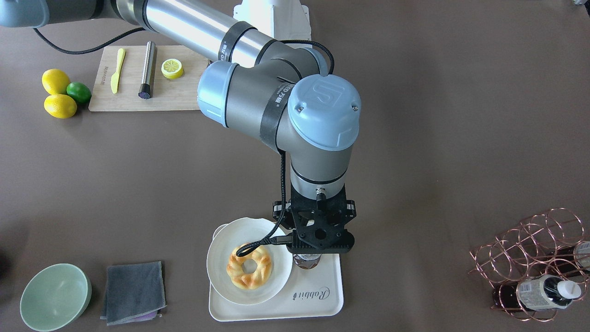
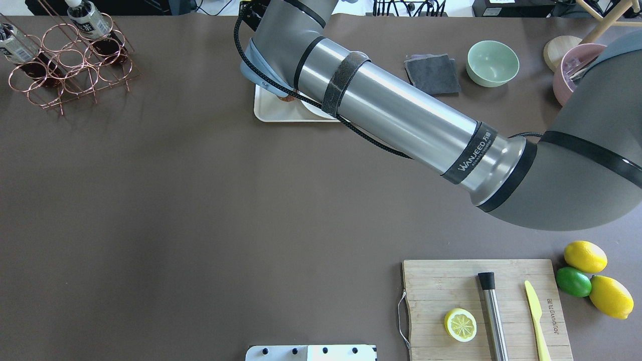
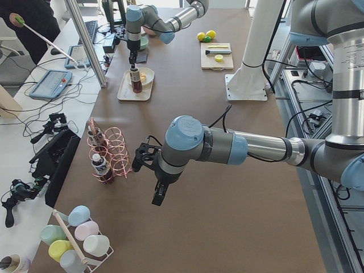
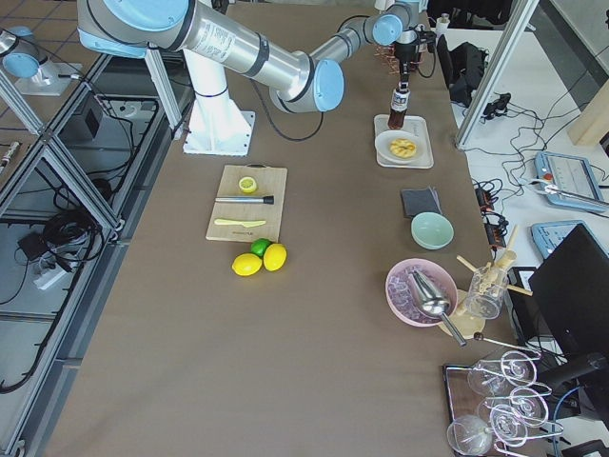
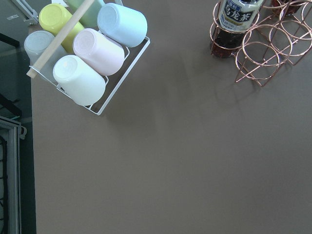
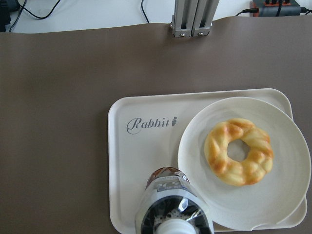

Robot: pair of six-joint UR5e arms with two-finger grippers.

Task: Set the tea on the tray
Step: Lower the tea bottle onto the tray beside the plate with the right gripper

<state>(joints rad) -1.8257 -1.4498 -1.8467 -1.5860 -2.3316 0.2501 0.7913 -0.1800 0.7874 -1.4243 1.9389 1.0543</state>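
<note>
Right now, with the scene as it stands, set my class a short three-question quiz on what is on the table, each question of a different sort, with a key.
1. True or false: the tea is over the green bowl.
2. Multiple choice: what lies on the round plate that sits on the tray? A. a lemon slice; B. a ring-shaped twisted bread; C. a grey cloth.
3. Fill in: beside the cutting board lie ___ whole lemons and one lime.

Key: 1. False: it is over the tray, next to the plate. 2. B. 3. Two.
</note>
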